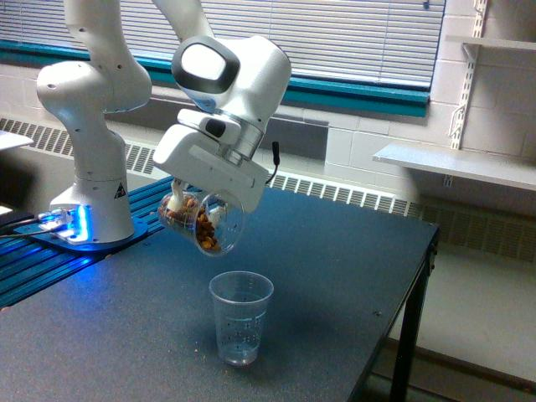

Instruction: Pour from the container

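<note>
- I am a white robot arm (92, 126), and my gripper (194, 207) hangs over a dark speckled table (335, 268).
- My jaws are closed tight on a small clear plastic jar (203, 221) with a round, bumpy body and a wide mouth.
- I hold the jar up in the air. It does not touch the table.
- The jar is tipped over a lot. Its wide mouth points down and toward the exterior view's right.
- Brown nuts (197, 219) are inside the jar. They have slid down close to the mouth, and they look like almonds.
- A tall clear plastic drinking cup (241, 317) stands straight up on the table, below the jar and a little to the exterior view's right.
- The jar's mouth is above the cup's rim, with a gap of air between them.
- I can see a few tiny specks inside the cup, near its bottom, but I cannot tell what they are.
- My round white base (88, 219) sits on a blue plate at the exterior view's left, and a blue light glows there.
- Behind me are window blinds (352, 38) with a teal sill under them.
- A white shelf (456, 163) sticks out of the wall on the exterior view's right.
</note>
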Motion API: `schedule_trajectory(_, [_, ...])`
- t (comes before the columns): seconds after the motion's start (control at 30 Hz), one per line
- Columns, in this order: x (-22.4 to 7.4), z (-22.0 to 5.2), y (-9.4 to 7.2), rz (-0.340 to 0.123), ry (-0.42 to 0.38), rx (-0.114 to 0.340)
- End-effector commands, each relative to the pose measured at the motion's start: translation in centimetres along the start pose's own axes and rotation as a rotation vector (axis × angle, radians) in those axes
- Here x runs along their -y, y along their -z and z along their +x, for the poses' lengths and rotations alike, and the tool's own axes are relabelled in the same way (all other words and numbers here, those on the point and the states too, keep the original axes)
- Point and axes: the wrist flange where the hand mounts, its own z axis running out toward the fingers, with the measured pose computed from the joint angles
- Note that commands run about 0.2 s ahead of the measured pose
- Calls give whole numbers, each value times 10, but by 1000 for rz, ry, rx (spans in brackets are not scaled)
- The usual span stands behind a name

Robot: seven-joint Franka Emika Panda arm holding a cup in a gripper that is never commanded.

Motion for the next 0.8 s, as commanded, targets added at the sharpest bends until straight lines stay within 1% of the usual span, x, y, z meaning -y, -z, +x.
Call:
schedule_trajectory(0.03, [8, -2, 4, -18, -1, 7])
schedule_trajectory(0.13, [10, -3, 3, -26, 2, 14])
schedule_trajectory(0.47, [16, -6, 4, -52, 32, 14])
schedule_trajectory(0.8, [25, -9, 5, -92, 18, 29])
